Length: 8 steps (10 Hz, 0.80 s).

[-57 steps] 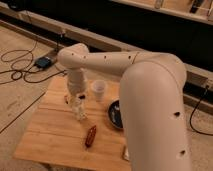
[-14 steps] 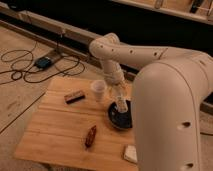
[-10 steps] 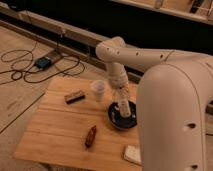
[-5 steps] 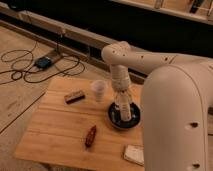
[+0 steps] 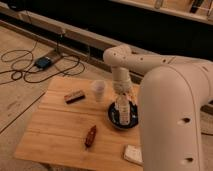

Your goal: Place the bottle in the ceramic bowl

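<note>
The glossy black ceramic bowl (image 5: 112,116) sits right of centre on the wooden table (image 5: 55,130). The small pale bottle (image 5: 124,113) stands upright inside the bowl, its base low in the bowl's hollow. My gripper (image 5: 123,102) points straight down from the white arm, directly over the bowl, and is open at the top of the bottle. Whether the bottle's base touches the bowl is hidden by the bowl's rim.
A white cup (image 5: 99,90) stands just left of the bowl. A dark rectangular block (image 5: 74,96) lies at the table's back left, a reddish-brown slim object (image 5: 90,136) at the front middle, and a white packet (image 5: 133,154) at the front right edge. Cables and a blue box (image 5: 44,62) lie on the floor.
My gripper carried the bottle from the table's left side rightward to the bowl, then opened wider.
</note>
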Each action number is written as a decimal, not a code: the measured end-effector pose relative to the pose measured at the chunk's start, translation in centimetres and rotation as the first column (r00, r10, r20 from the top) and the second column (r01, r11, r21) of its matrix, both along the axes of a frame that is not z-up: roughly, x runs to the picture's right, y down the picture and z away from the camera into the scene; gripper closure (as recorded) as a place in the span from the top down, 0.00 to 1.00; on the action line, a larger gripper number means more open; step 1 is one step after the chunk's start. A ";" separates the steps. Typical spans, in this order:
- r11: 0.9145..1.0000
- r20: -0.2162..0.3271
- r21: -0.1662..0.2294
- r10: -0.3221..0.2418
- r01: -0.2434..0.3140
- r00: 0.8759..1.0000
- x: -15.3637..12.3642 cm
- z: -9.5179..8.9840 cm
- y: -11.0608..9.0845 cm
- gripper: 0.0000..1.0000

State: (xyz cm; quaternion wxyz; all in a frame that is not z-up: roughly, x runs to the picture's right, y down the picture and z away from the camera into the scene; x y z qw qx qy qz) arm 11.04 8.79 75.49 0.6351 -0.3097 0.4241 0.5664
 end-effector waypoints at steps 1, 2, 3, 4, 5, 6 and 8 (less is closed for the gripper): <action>1.000 0.001 -0.005 -0.005 0.005 1.000 0.0 0.2 0.1 0.80; 1.000 0.002 -0.007 -0.009 0.009 1.000 0.0 0.5 0.1 0.80; 1.000 0.002 -0.004 -0.011 0.011 1.000 0.0 0.6 -0.1 0.80; 1.000 0.006 0.002 -0.011 0.011 1.000 -0.2 0.7 -0.3 0.80; 1.000 0.015 0.022 -0.006 0.005 1.000 -0.6 0.9 -0.9 0.80; 0.999 0.027 0.041 0.004 -0.005 1.000 -1.1 1.0 -1.4 0.80; 0.999 0.032 0.049 0.008 -0.010 0.999 -1.3 1.0 -1.6 0.80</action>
